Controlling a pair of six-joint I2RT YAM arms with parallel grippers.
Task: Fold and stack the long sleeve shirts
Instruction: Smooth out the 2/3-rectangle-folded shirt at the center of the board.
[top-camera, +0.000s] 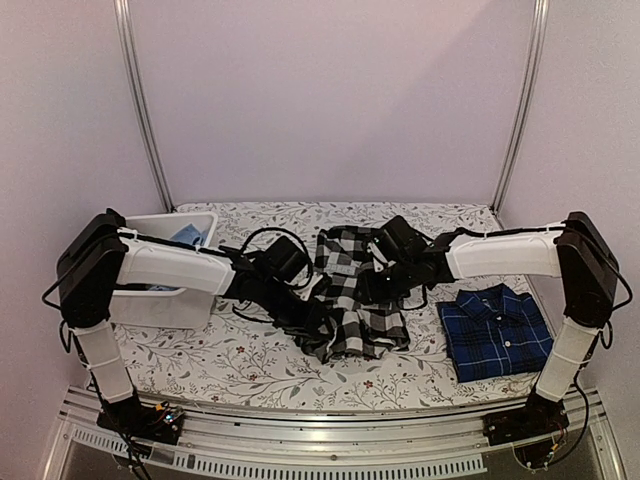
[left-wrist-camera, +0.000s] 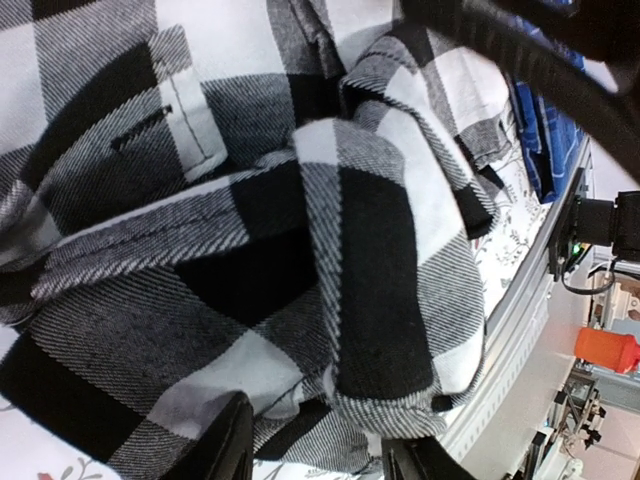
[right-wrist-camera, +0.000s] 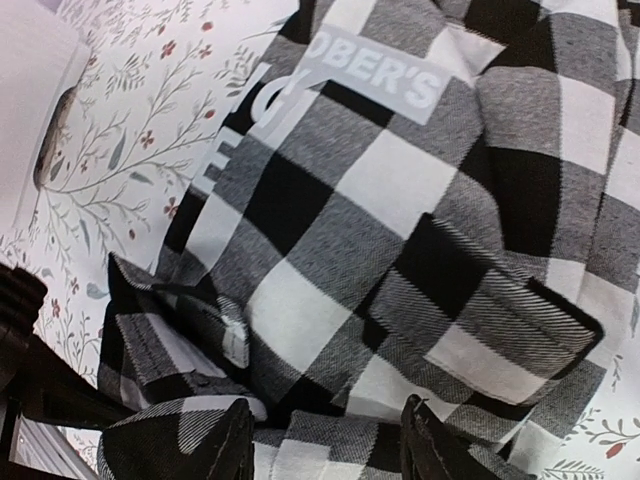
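**Black-and-white check shirt bunched between two robot grippers**

The black-and-white check shirt (top-camera: 352, 290) lies crumpled in the middle of the table, with both grippers down on it from opposite sides.

The left gripper (top-camera: 303, 312) sits at the shirt's left edge. In its wrist camera its two dark fingers (left-wrist-camera: 232, 445) stand apart, with a thick fold of checked cloth bulging between them. The view does not show whether they are pinching that fold or only resting around it.

The right gripper (top-camera: 377, 283) is on the shirt's upper right part. Its fingers (right-wrist-camera: 236, 440) are spread, and the cloth lies between them without being clamped. Just ahead of this gripper, a grey label (right-wrist-camera: 385, 75) with white lettering shows on the fabric.

The navy plaid shirt (top-camera: 495, 330) lies apart, to the right of the right gripper. It is folded into a neat rectangle with its collar on the far side.

A white bin (top-camera: 160, 305) stands to the left of the left gripper, behind that arm.

The table (top-camera: 250, 360) is covered in a pale cloth printed with leafy sprigs and small red flowers. Plain pale walls and two metal posts (top-camera: 140, 100) enclose the space.
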